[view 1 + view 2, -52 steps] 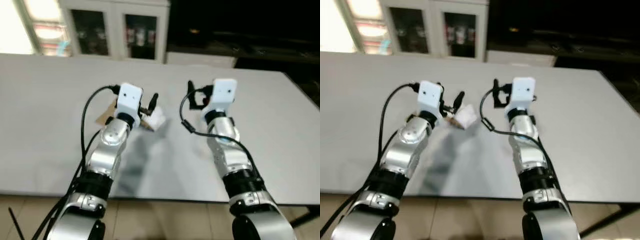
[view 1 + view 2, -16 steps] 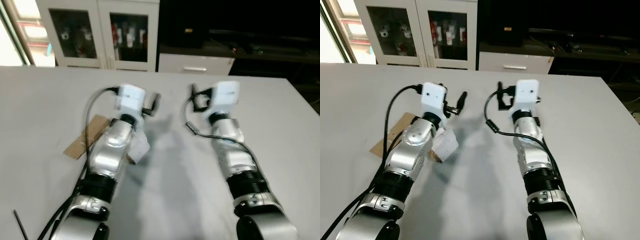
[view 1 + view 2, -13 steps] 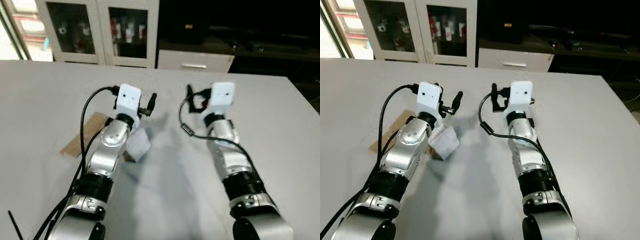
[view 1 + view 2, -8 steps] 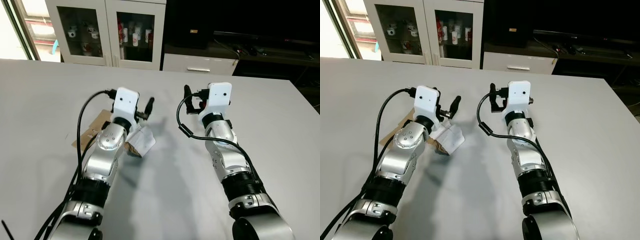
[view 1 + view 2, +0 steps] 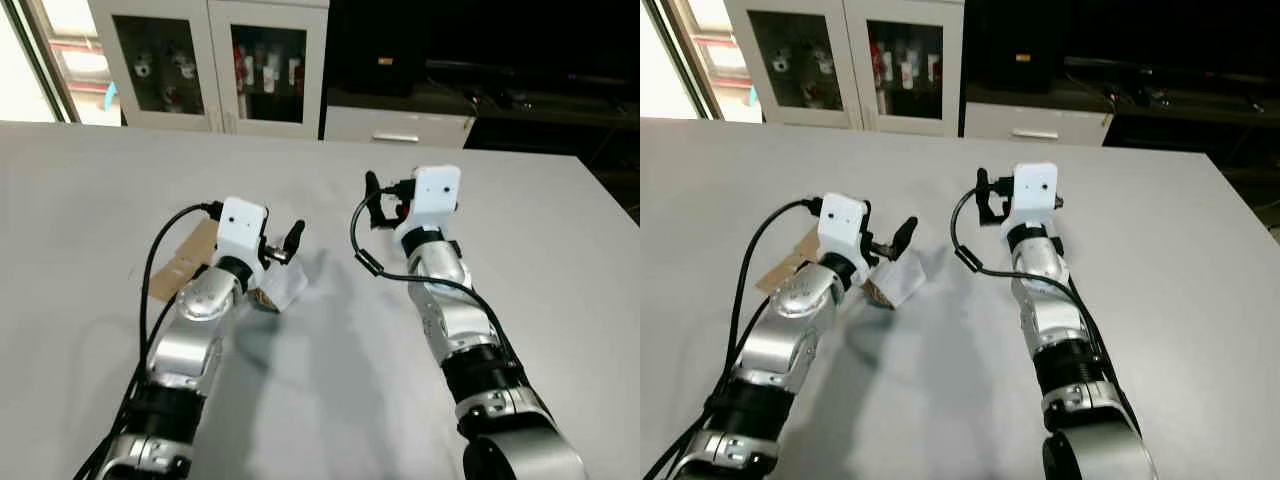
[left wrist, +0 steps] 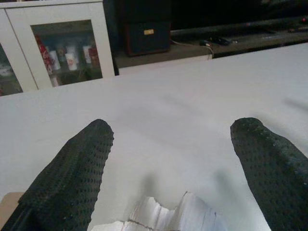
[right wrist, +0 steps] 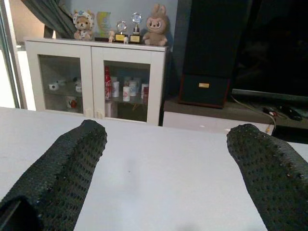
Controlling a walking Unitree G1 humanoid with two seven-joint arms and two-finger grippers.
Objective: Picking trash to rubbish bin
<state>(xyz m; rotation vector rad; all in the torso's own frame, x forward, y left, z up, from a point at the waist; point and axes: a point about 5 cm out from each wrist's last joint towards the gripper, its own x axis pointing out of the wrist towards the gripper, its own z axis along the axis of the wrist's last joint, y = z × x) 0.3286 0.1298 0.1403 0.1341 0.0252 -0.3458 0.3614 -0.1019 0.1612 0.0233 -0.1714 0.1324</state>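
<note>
Overhead, the left hand point(image 5: 283, 243) hovers spread over the crumpled paper point(image 5: 283, 288) on the desk point(image 5: 560, 240). Along its wrist, paper point(image 6: 178, 217) sits between both fingers point(image 6: 72, 173): descend squarely before closing. Meanwhile the right hand point(image 7: 166, 168) hangs apart, idle.

Head stereo downward; wrist cameras table-level

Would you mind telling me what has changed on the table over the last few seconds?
The left pincer has drawn back and lowered toward the crumpled white paper, which now lies between its open fingers in the wrist view, not yet gripped. The camera itself shifted, so the scene's drift is not the objects moving. The right pincer stayed raised and open, and the brown cardboard stayed flat on the white table.
</note>
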